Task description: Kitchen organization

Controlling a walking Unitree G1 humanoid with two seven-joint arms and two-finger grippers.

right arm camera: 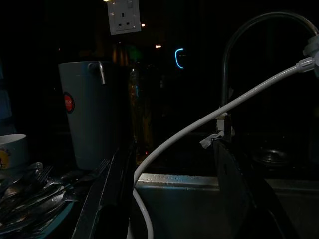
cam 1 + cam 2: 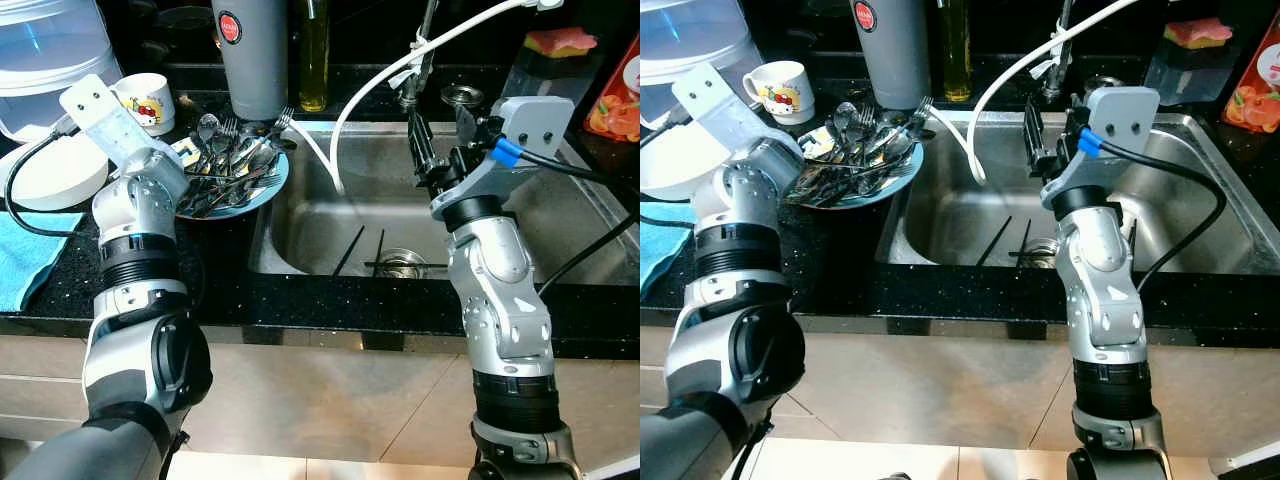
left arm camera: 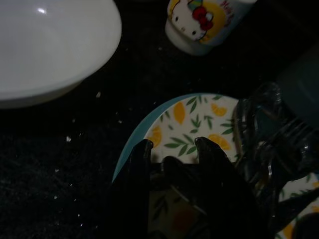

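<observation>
A blue-rimmed plate with a lemon pattern [image 2: 268,188] sits on the black counter left of the sink, piled with forks and spoons [image 2: 225,150]. My left gripper [image 3: 174,147] hovers open just over the plate's left rim, beside the cutlery pile; from the head its fingers are hidden behind the wrist. My right gripper [image 2: 440,140] is raised over the steel sink [image 2: 320,230] close to the faucet [image 2: 425,40], its fingers apart and holding nothing. Three dark chopsticks [image 2: 350,250] lie in the basin near the drain [image 2: 403,262].
A cartoon mug [image 2: 150,100] and a white bowl [image 2: 50,175] stand left of the plate, a blue cloth [image 2: 25,255] at the counter edge. Behind are a grey canister [image 2: 250,55], an oil bottle [image 2: 314,60] and a water jug [image 2: 50,50]. A white hose [image 2: 370,80] arcs into the sink.
</observation>
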